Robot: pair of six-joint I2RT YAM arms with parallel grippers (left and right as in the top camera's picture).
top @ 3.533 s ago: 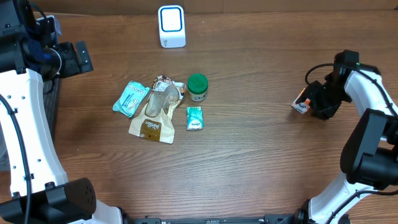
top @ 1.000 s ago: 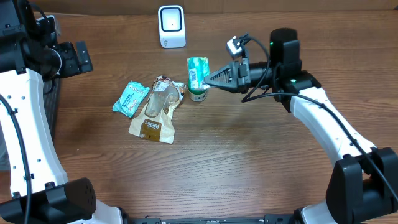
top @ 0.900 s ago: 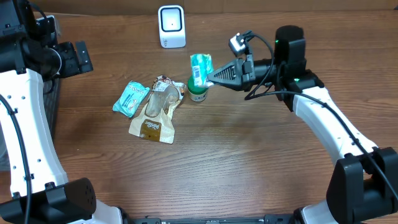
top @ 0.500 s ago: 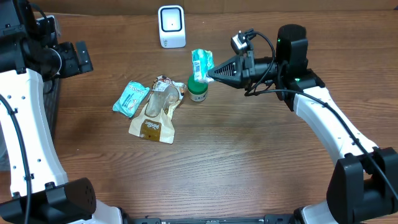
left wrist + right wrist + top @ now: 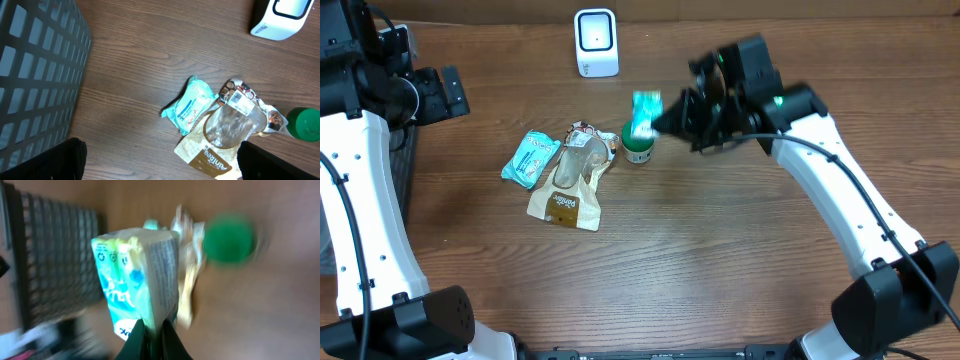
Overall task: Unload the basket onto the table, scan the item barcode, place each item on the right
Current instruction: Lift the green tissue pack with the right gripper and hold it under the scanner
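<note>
A small teal packet (image 5: 643,112) hangs in the air over the table's middle, and my right gripper (image 5: 658,122) is shut on its lower edge. In the right wrist view the teal packet (image 5: 137,285) stands upright above the right gripper (image 5: 154,332), its printed side panel facing the camera, blurred by motion. The white scanner (image 5: 596,42) stands at the table's far edge, left of the packet. My left gripper (image 5: 442,92) stays open at the far left, raised off the table. Only the dark fingers (image 5: 65,161) show at the bottom of the left wrist view.
A green-lidded jar (image 5: 638,143) sits just below the held packet. A brown snack bag (image 5: 570,182) and a teal pouch (image 5: 530,158) lie to its left. A black mesh basket (image 5: 35,75) stands past the table's left edge.
The teal packet, lying on the table at first, is now held up. Over the last second my right arm swung and twisted its wrist, keeping the packet above the jar. The left arm stayed still.
</note>
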